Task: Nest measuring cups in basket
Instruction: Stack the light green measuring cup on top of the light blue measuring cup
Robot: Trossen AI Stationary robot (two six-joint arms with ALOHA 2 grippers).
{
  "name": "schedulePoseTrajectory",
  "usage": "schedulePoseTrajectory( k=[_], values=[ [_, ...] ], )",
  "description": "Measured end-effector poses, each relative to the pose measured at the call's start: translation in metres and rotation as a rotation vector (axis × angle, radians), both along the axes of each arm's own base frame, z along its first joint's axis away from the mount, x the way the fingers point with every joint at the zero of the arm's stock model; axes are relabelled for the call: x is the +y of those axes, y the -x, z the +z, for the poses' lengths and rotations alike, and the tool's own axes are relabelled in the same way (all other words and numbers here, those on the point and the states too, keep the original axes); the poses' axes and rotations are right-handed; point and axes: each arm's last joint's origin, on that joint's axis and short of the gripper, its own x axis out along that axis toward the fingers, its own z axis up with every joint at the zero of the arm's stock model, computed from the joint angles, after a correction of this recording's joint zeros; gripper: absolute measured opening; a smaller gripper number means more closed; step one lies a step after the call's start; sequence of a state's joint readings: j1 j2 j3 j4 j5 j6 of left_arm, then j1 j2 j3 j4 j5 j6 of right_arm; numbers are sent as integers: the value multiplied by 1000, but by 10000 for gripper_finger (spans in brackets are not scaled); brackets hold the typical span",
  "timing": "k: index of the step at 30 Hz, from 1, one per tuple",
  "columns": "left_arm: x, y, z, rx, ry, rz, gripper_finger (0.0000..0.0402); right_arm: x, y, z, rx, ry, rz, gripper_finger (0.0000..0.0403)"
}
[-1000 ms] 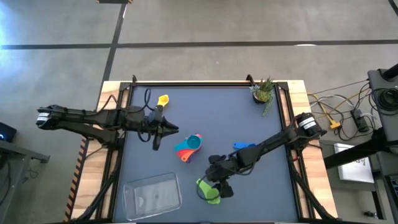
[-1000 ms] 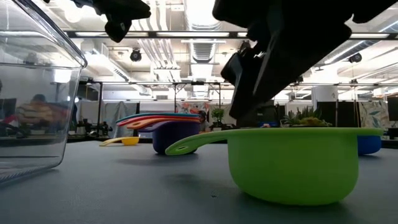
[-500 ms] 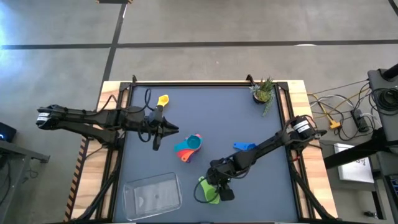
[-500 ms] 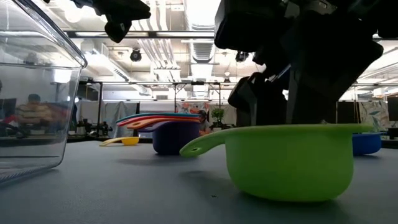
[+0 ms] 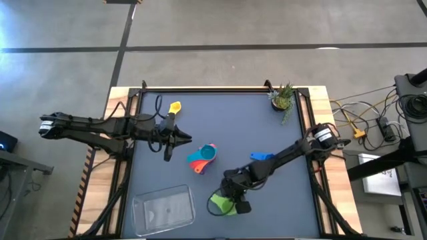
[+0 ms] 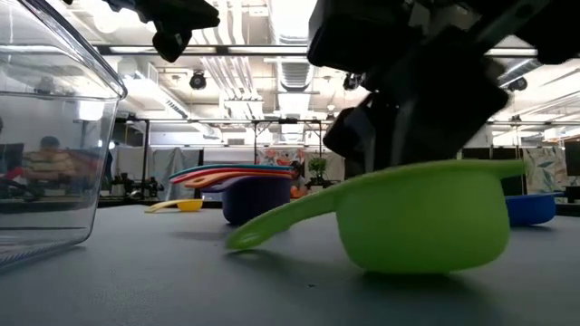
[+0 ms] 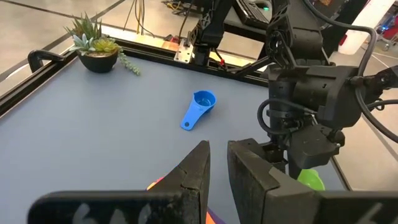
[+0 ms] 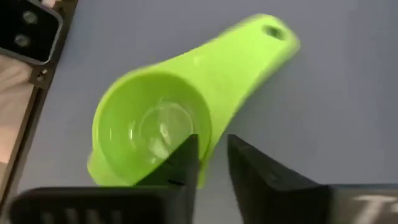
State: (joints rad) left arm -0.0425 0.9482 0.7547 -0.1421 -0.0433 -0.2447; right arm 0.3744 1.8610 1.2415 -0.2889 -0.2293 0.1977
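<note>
My right gripper (image 5: pixel 231 197) sits over the green measuring cup (image 5: pixel 223 204) at the near edge of the table, right of the clear basket (image 5: pixel 164 209). In the right wrist view its fingers (image 8: pixel 186 158) pinch the cup's rim, one inside the bowl. The low view shows the cup tilted, handle tip dipping toward the table, its far side hidden by the gripper. My left gripper (image 5: pixel 188 139) hovers left of the stacked cups (image 5: pixel 203 158), fingers nearly closed on nothing. The blue cup (image 7: pixel 200 107) lies alone; the yellow cup (image 5: pixel 175 107) lies far left.
</note>
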Motion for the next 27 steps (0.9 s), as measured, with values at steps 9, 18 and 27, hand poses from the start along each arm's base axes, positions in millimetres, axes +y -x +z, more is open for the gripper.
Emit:
schedulePoseTrajectory(
  k=[9, 18, 27],
  values=[
    [0, 0, 0, 4, 0, 0, 38, -12, -6, 27, -3, 226, 38, 9],
    [0, 1, -3, 35, -22, -9, 38, -37, -1, 77, -196, 368, 229, 9],
    [0, 11, 3, 15, -55, -22, 38, -108, -12, 108, -410, 495, 275, 9]
  ],
)
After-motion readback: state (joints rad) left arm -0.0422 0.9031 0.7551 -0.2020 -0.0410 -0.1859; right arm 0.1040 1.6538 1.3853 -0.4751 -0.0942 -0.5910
